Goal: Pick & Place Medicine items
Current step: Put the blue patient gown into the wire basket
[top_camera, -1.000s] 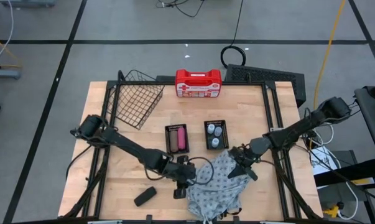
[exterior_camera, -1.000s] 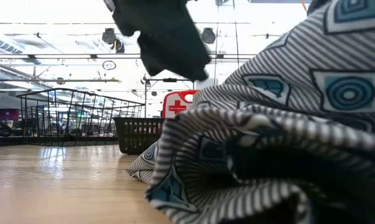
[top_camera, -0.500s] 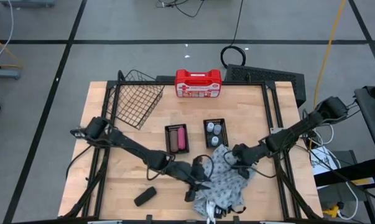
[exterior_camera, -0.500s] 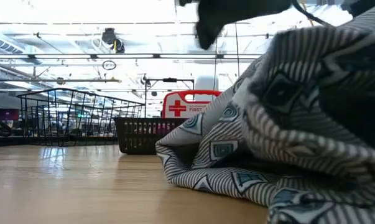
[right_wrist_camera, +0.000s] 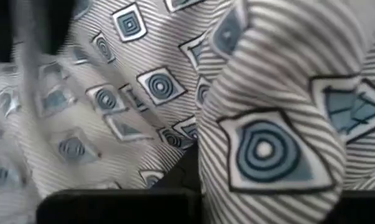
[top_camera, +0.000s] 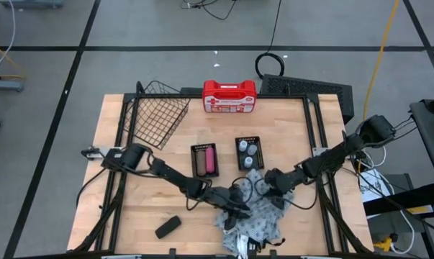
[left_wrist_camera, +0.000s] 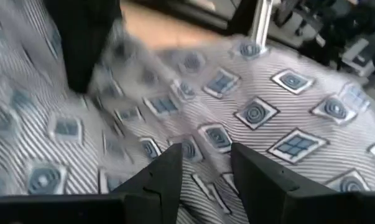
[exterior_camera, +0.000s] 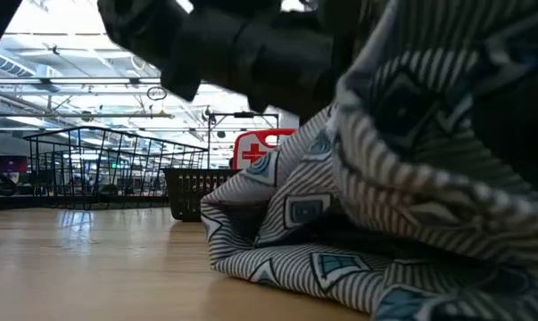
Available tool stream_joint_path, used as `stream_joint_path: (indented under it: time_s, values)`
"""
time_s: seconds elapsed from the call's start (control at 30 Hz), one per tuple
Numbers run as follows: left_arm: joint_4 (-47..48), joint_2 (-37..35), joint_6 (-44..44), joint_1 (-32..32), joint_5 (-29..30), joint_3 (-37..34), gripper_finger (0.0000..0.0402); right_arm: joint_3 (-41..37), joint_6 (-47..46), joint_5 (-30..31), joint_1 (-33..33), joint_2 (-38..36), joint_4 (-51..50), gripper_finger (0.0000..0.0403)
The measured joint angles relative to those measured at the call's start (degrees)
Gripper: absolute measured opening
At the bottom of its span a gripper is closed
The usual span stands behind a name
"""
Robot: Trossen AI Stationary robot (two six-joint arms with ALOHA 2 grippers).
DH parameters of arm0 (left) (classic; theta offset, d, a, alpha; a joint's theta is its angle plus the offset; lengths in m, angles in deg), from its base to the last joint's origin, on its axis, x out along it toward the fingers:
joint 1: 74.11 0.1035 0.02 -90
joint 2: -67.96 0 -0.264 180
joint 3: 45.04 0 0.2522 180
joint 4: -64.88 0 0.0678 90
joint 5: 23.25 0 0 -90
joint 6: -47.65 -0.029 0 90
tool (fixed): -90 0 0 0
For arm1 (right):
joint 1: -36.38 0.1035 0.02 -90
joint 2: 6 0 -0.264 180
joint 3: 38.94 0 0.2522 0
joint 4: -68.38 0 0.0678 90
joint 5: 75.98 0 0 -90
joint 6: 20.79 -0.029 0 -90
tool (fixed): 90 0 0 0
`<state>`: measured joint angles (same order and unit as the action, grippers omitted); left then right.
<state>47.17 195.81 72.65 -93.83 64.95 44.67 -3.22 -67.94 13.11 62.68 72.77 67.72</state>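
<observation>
Change: the left gripper [top_camera: 240,206] has pushed farther onto the patterned cloth [top_camera: 256,216], now more bunched.
Left gripper: fingers [left_wrist_camera: 164,174] slightly parted, on the cloth.
Right gripper [top_camera: 273,193]: pressed together, pinching cloth.
Writing: red-and-white case [top_camera: 229,97] reads "FIRST".
Medicine: whitish bottles [top_camera: 249,154] and pink block [top_camera: 210,159] in black trays; black block [top_camera: 168,226] on the table [top_camera: 130,216].

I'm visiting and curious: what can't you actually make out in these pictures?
- Anything under the patterned cloth: hidden in every view.
- Right gripper: buried in cloth in the high view; its wrist view shows mostly fabric.
- Bottles in the right tray: too small to read in the high view.
- Red case: partly behind cloth in the low view.
</observation>
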Motion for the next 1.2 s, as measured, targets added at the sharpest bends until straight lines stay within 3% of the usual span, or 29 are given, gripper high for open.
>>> stream_joint_path:
  time_s: [0.2, 0.5, 0.77, 0.93, 1.2]
  values:
    - [-0.38, 4.07, 3.29, -0.25, -3.71, 0.02, 0.0145, -0.22, 4.92, -4.37, 0.02, -4.93, 0.28, 0.005]
    - [-0.65, 8.1, 0.58, -0.84, -5.47, 0.31, 0.0145, -0.44, 6.87, -13.14, 0.07, -12.52, 0.12, 0.0152]
    - [-0.14, 8.36, -0.03, -1.41, -4.96, 0.26, 0.0145, -4.47, -8.5, -24.72, -2.06, -19.32, -9.78, 0.021]
    - [0.23, 8.35, -0.57, -1.3, -5.26, 0.2, 0.0145, -8.24, -13.9, -23.26, -2.21, -23.77, -15.61, 0.0214]
    - [0.25, 8.35, -0.67, -1.3, -5.51, 0.13, 0.0145, -17.59, -24.77, -22.68, -2.24, -26.5, -12.15, 0.0214]
